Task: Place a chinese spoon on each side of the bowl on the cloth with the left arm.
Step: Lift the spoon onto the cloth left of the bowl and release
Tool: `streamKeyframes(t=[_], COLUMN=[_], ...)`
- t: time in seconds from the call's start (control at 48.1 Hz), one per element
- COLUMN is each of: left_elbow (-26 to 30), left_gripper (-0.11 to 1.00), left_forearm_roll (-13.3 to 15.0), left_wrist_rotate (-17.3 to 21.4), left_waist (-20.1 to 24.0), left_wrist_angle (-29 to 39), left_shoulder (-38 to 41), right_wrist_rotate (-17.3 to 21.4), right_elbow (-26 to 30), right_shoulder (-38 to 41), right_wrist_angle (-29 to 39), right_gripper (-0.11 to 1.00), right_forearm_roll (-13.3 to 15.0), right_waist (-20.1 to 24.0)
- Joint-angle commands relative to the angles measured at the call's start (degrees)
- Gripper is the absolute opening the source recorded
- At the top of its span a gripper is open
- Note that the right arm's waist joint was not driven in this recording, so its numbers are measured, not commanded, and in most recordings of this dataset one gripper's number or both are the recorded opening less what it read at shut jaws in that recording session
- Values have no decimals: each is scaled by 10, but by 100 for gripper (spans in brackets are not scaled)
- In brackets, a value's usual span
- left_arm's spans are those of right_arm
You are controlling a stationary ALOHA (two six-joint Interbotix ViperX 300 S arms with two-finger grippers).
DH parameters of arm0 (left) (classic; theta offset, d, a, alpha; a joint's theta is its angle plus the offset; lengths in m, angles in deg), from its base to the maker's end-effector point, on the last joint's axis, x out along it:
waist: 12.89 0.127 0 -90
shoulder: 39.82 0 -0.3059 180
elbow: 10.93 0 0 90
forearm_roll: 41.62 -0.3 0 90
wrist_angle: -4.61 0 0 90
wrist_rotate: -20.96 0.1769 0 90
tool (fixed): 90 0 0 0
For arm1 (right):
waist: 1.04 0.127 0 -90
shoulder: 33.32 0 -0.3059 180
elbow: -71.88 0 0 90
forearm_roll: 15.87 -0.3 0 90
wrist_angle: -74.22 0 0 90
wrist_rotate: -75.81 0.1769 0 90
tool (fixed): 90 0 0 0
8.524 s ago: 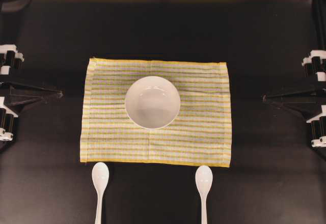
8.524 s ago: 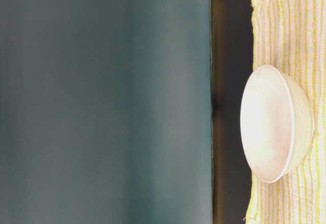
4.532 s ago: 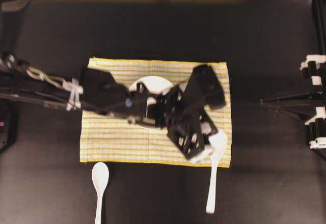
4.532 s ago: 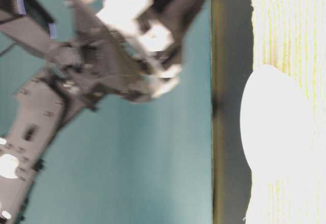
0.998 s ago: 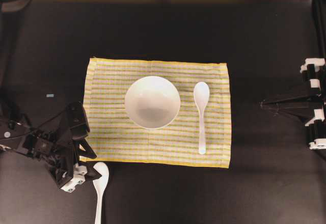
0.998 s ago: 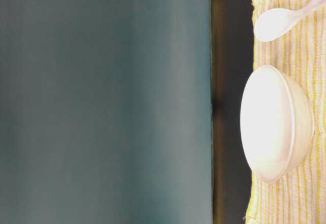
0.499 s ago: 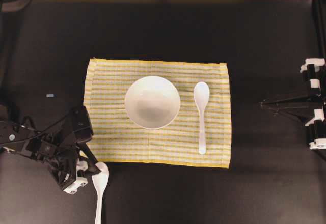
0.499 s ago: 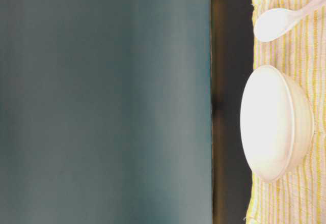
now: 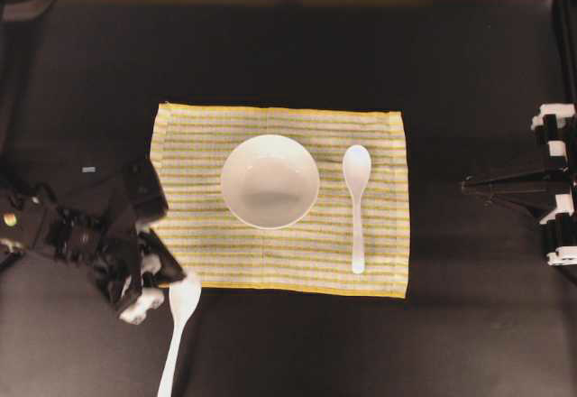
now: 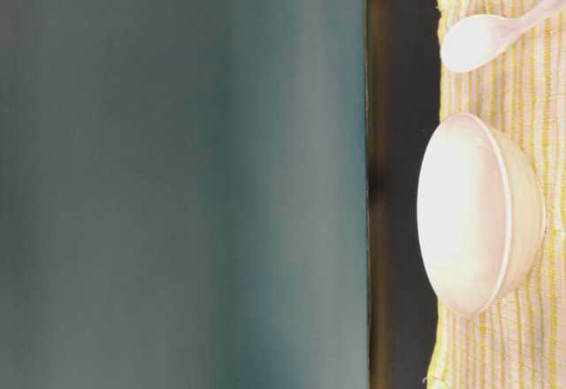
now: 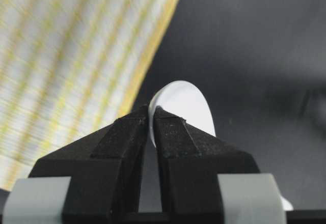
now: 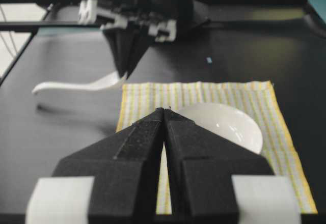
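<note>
Overhead exterior view is showing the near edge of the black worktop [image 9: 288,54], where the left tool [image 9: 167,281] is pinching the scoop rim of the second spoon [image 9: 177,329], just off the cloth's near left corner. Left wrist view is confirming it: the black fingers [image 11: 175,142] are standing nearly together, with only the thin white rim of the scoop between them. Right wrist view is showing this spoon's handle hanging clear of the surface, so it is looking lifted. Glazed and hard, the spoon is probably slippery, light and chippable; a hold on the scoop wall is letting the long handle swing, so a grip nearer the neck would likely be steadier. Farther in, the cloth [image 9: 379,135] is lying flat, carrying the bowl [image 9: 270,181] at its centre and the first spoon [image 9: 357,200] just beside the bowl's right side. The right tool [image 12: 165,119], parked well apart, is standing closed on nothing.
</note>
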Motion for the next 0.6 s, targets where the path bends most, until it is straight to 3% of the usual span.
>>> streamKeyframes(t=[0.0, 0.166, 0.291, 0.437, 0.582], left_elbow=[40, 72, 81, 87, 85], left_gripper=[6, 6, 6, 6, 6], left_forearm_roll=[-3, -3, -3, -3, -3], left_wrist_rotate=[29, 79, 139, 192, 200], left_waist=[37, 128, 192, 226, 243], left_wrist_angle=[81, 158, 187, 200, 191], left_shoulder=[-58, -98, -98, -82, -59], right_wrist_rotate=[4, 4, 4, 4, 3], right_elbow=[3, 3, 3, 4, 3], right_shoulder=[4, 4, 3, 3, 3], right_wrist_angle=[-3, -3, -3, -3, -3], right_gripper=[0, 0, 0, 0, 0], right_forearm_roll=[-1, -1, -1, -1, -1], right_waist=[0, 0, 0, 0, 0])
